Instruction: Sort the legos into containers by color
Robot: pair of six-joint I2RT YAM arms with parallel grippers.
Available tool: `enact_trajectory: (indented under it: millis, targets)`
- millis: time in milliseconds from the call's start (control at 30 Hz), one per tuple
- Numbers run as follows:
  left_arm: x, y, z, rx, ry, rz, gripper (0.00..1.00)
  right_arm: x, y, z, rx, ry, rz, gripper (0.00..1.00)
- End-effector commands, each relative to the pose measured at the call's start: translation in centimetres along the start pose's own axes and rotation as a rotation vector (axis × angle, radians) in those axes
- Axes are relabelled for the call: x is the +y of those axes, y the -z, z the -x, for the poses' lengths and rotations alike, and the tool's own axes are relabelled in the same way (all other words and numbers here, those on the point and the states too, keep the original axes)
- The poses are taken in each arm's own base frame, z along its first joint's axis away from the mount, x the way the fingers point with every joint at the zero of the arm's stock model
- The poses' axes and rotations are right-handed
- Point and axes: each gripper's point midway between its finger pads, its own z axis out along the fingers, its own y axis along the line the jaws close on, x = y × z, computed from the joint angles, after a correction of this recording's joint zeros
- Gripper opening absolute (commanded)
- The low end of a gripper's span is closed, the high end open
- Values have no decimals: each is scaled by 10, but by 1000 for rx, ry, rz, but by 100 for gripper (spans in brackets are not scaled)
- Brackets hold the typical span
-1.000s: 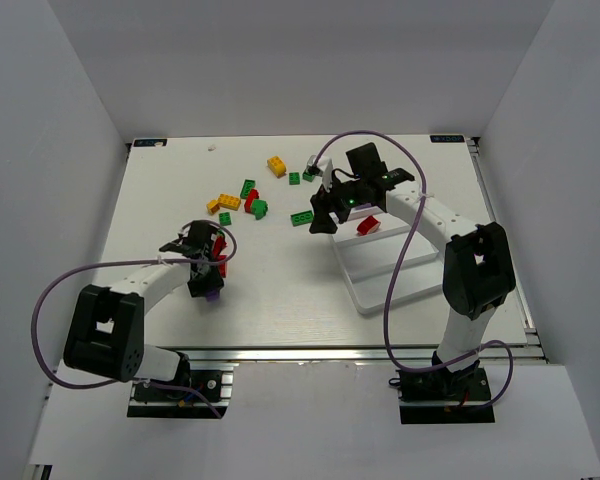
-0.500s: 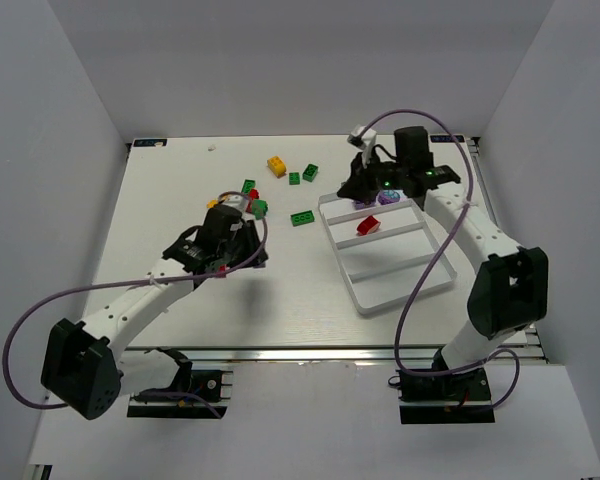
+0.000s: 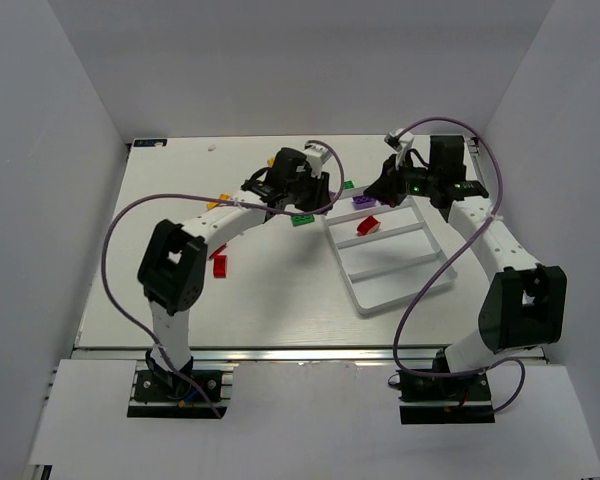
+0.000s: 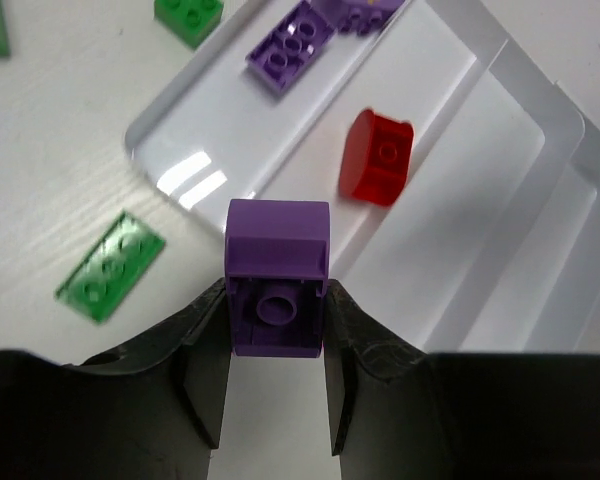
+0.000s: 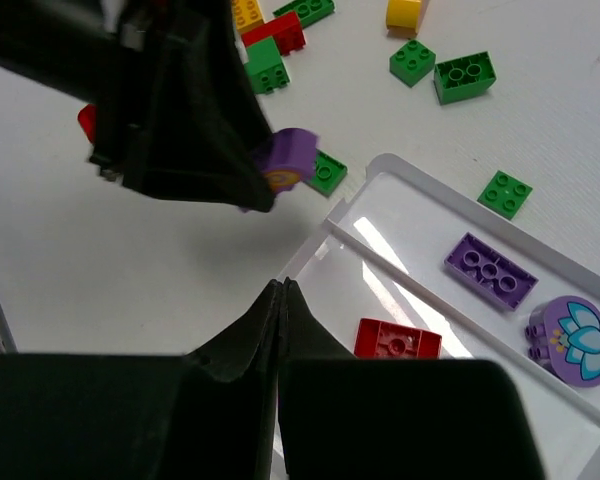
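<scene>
Left gripper: clamped on a purple brick, one finger on each side, hollow underside toward the wrist camera. In the top view this gripper hangs near the tray's far left corner.
Right gripper: fingers pressed together with nothing between them; it hangs over the tray, at its far right end in the top view.
Table: white surface carrying the tray on the right and loose bricks on the far left.
Tray: white, with low walls and thin dividers running across its width. Only the two farthest compartments hold bricks.
Farthest compartment: a flat purple brick lies hollow underside up, and a round purple piece with a pale flower print lies beside it, apart from it.
Second compartment: one red brick, tilted on its side, well apart from the purple ones.
Held purple brick, seen from the right wrist: in the air, just beside the tray's corner.
Flat green brick: on the table just outside the tray's end wall.
Small green brick: on the table near the tray's far wall.
Loose bricks beyond: two green bricks, a yellow brick, and a red one touching a green one.
Red brick: on the table, beside the left arm and close beside another red brick.
</scene>
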Motion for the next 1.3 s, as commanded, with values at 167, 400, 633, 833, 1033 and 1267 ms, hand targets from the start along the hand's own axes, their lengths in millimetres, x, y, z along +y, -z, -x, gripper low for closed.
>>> enact_trajectory:
  millis: [167,400,633,833,1033,1267]
  targets:
    - [-14,-60,55,-93,-139,-100,0,-2,26,14,-66,69,-40,0]
    - [0,-93,54,-107,-159,-49,5,-11,32,10,-70,50,-52,0]
    - [5,-103,48,-101,-165,-35,14,-15,28,7,-68,28,-42,1]
    - [8,-111,36,-76,-154,-22,27,-17,27,6,-65,26,-43,8]
    - [15,-113,36,-80,-146,32,47,-19,27,5,-62,26,-49,13]
    - [19,-111,45,-105,-138,64,64,-20,26,6,-60,27,-48,16]
